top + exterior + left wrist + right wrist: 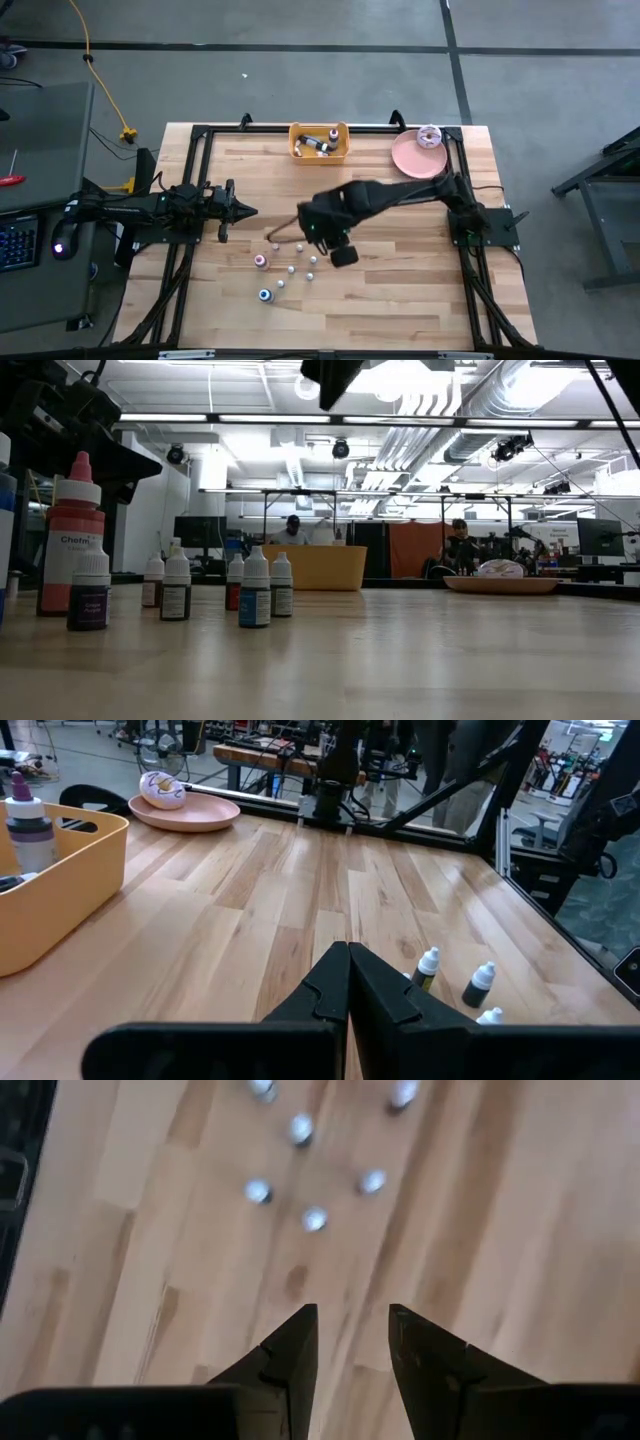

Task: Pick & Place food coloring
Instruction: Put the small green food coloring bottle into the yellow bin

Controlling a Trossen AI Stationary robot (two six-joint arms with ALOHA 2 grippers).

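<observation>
Several tiny food coloring bottles with whitish caps stand upright on their bases on the wooden table, left of centre toward the near edge. One has a pink cap and one a blue cap. The low view shows the bottles in a row. My right gripper is open and points down above the table, with the caps just ahead of its fingertips. It touches nothing. My left gripper is shut and waits level at the table's left, with bottles nearby.
A yellow bin with a few bottles inside sits at the far edge. A pink plate with a donut lies to its right. A black frame borders the table. People and desks stand in the room beyond.
</observation>
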